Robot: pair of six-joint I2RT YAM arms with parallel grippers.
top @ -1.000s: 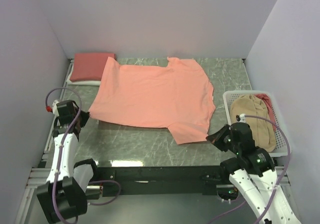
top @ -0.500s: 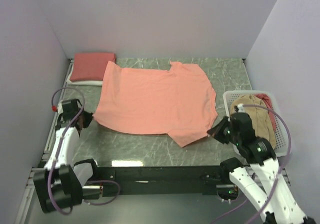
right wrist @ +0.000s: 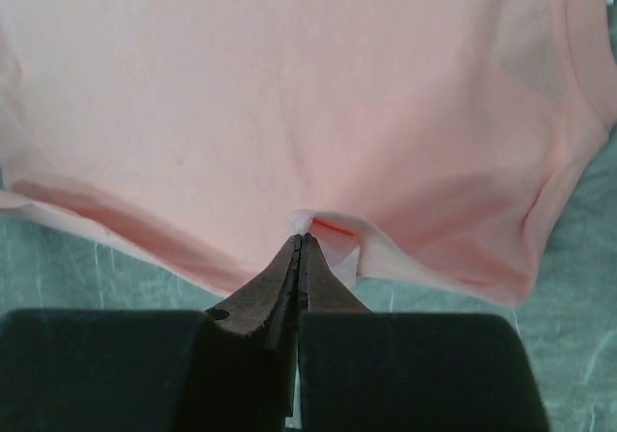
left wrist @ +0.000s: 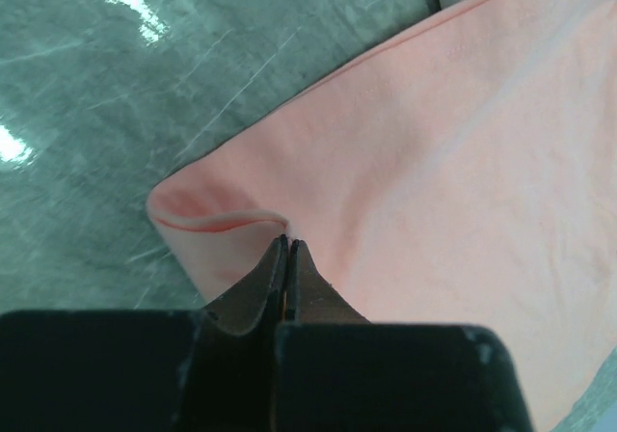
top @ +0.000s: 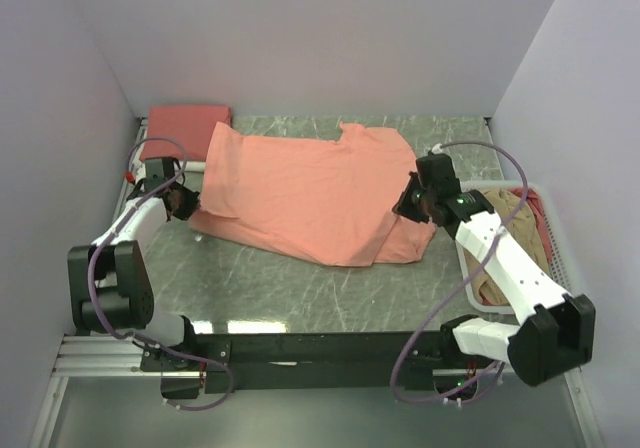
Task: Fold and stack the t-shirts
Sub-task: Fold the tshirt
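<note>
Nearest the arms on the worktop (top: 270,288), the left hand (top: 183,200) is pinched shut on a bottom corner and the right hand on the near sleeve of the pink t-shirt (top: 300,183), spread mid-worktop with its hem turned over. That looks like the first fold; next, the corner and sleeve likely need carrying evenly toward the shirt's far side before release. Farther back, a folded shirt (top: 185,126) sits far left; no writing is readable.

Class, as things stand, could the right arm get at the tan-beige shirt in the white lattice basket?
Probably not yet: the right gripper is shut on the salmon-pink cotton t-shirt. The tan-beige cotton shirt lies uncovered in the white plastic lattice basket beside that arm, so letting go should suffice.
</note>
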